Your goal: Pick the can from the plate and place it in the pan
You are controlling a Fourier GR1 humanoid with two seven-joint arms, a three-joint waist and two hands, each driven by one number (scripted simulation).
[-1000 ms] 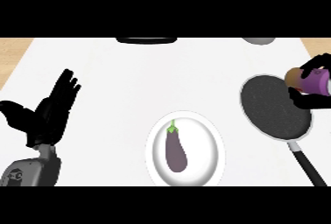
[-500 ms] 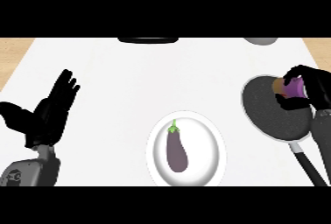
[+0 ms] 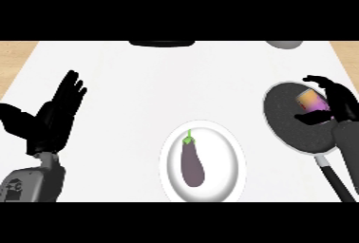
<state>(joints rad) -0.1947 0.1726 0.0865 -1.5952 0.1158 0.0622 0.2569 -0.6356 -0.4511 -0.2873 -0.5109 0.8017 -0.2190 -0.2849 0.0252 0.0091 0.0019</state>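
Since 0.5 s ago: right hand [image 3: 335, 102] lowered, opened, letting go of can [image 3: 313, 100] in pan [image 3: 291, 124]. Placing step. Next: withdraw right hand. Left hand [image 3: 52, 116] open, resting.

- At the lower centre of the frame I have the plate [image 3: 228, 142] on the counter [image 3: 175, 80], with the eggplant [image 3: 191, 161] lying on it, stem end toward the top of the frame.
- At the right of the frame sits the pan [image 3: 288, 123], its handle [image 3: 336, 178] running down toward the lower right corner.
- The can [image 3: 312, 100] is within the pan's upper right part, tilted; whether it rests on the pan's floor I cannot tell.
- My right hand [image 3: 340, 102] is at the right edge, over the pan's far rim, open around the can.
- My left hand [image 3: 52, 118] shows at the left of the frame, fingers up, well apart from the plate.
- Two objects are cut off at the top edge: one at upper centre [image 3: 161, 43], one at upper right [image 3: 284, 44].
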